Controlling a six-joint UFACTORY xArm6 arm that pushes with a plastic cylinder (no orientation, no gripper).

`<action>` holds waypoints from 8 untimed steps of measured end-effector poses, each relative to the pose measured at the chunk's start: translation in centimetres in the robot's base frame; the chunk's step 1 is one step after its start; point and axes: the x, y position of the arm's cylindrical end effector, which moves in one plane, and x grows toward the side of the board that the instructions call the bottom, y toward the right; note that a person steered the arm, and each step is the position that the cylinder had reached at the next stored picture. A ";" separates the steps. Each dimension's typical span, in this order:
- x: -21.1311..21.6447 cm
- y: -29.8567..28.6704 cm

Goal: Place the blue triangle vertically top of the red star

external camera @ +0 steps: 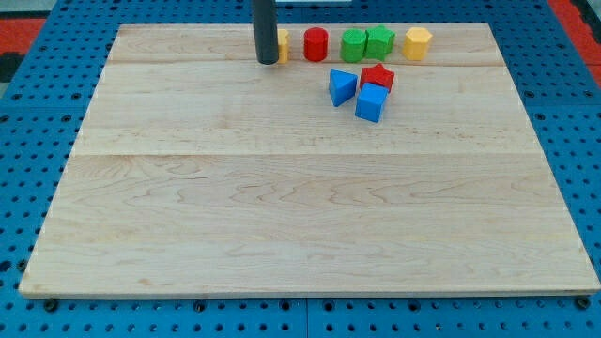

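The blue triangle (pixel 342 86) lies near the view's top, just left of the red star (pixel 378 77), close to it or touching. A blue cube (pixel 371 103) sits just below the red star, against it. My tip (pixel 268 61) stands at the view's top, well left of the blue triangle, in front of a yellow block (pixel 283 44) that it partly hides.
A row of blocks runs along the top edge of the wooden board (pixel 282 207): a red cylinder (pixel 315 44), two green blocks (pixel 353 44) (pixel 379 41) side by side, and a yellow hexagonal block (pixel 418 42). Blue pegboard surrounds the board.
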 end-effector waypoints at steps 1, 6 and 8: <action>0.7 0.0; 8.0 19.3; 6.0 16.0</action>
